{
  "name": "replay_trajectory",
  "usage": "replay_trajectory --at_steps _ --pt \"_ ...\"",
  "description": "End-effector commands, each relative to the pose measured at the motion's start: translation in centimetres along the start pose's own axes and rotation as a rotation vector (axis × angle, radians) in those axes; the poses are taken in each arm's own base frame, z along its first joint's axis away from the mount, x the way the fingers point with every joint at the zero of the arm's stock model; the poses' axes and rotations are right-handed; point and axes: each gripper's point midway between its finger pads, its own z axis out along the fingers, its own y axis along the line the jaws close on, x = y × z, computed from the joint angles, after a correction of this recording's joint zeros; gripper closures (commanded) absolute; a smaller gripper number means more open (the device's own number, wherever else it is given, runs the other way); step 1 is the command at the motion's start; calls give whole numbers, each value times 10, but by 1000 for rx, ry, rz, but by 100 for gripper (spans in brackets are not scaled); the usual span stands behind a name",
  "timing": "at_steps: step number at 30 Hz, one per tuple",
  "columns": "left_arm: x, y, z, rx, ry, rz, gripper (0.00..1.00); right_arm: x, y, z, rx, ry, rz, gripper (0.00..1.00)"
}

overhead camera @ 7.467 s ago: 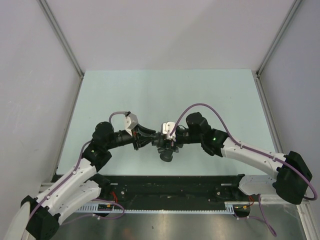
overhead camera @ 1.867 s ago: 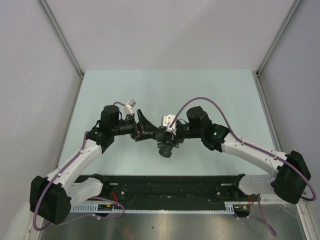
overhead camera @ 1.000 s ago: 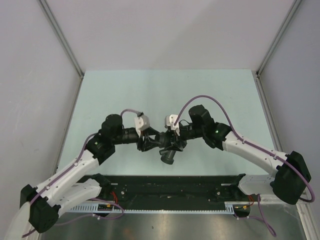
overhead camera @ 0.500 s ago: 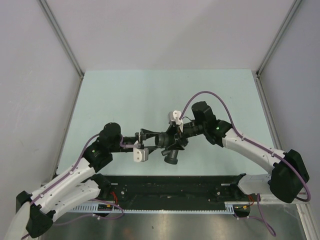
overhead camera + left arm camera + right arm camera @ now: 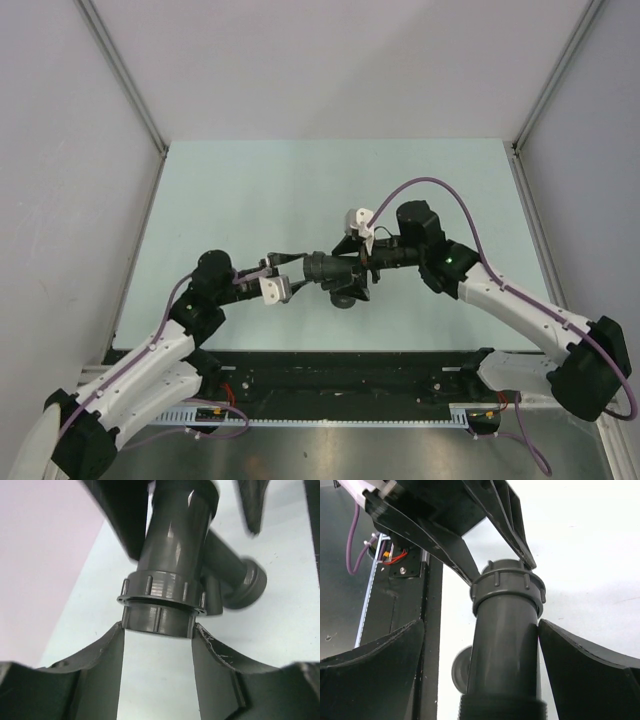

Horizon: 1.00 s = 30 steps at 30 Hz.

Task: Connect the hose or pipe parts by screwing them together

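The dark grey pipe parts [image 5: 335, 272] hang joined above the table's middle: a straight tube [image 5: 505, 650] with a side branch [image 5: 235, 575] like a Y. At its end sits a ribbed collar [image 5: 159, 607]. My left gripper [image 5: 303, 268] comes in from the left and is half open at that collar [image 5: 507, 587], one fingertip [image 5: 112, 645] on each side. My right gripper [image 5: 362, 263] stands open around the tube from the right. Its right finger [image 5: 585, 655] lies against the tube. Its left finger [image 5: 385, 655] is well clear of it.
The pale green table [image 5: 250, 190] is walled by grey panels on three sides. A black rail [image 5: 340, 370] with wiring runs along the near edge by the arm bases. Purple cables [image 5: 430, 185] loop over both wrists.
My right gripper's jaws have sprung wide open off the tube. My left wrist has turned and its jaws have opened partway.
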Motion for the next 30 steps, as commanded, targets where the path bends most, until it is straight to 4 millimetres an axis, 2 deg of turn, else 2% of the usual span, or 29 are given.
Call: replay_trajectory --at_steps 1,4,5,6,8,10,13,15,16,18,19,21,24,25,27,28,30 --pt "6 41 -4 -213 -5 -80 100 -39 7 -19 50 -65 2 0" --pt "18 53 0 -254 4 -157 100 -47 3 -28 116 -82 1 0" --pt "31 52 5 -257 26 -230 100 -50 4 -30 127 -87 -3 0" --pt "29 61 7 -283 5 -242 100 -55 6 -35 140 -102 -14 0" --pt "50 67 11 -315 31 -337 100 -61 2 -43 196 -116 -19 0" --pt "59 83 11 -374 35 -372 100 -66 -4 -53 270 -125 -24 0" --pt "77 86 16 -397 51 -427 100 -71 -9 -64 339 -135 -29 0" --pt "83 86 20 -391 59 -446 100 -69 -10 -68 363 -129 -24 0" --pt "89 87 20 -406 75 -462 100 -68 -15 -70 391 -124 -16 0" --pt "91 91 19 -437 73 -486 100 -63 -23 -70 434 -114 23 0" --pt "95 95 16 -479 83 -515 100 -56 -36 -70 496 -96 55 0" --pt "95 99 14 -506 81 -542 100 -48 -49 -71 564 -83 118 0" --pt "96 106 9 -566 74 -597 87 -37 -66 -73 661 -66 194 0" --pt "94 106 8 -582 62 -635 79 -33 -72 -76 709 -69 232 0" --pt "95 116 1 -659 53 -689 73 -25 -84 -78 778 -63 284 0" --pt "93 117 0 -675 31 -743 68 -20 -95 -84 854 -68 326 0" --pt "88 124 -8 -718 10 -796 59 0 -106 -84 917 -24 384 0"
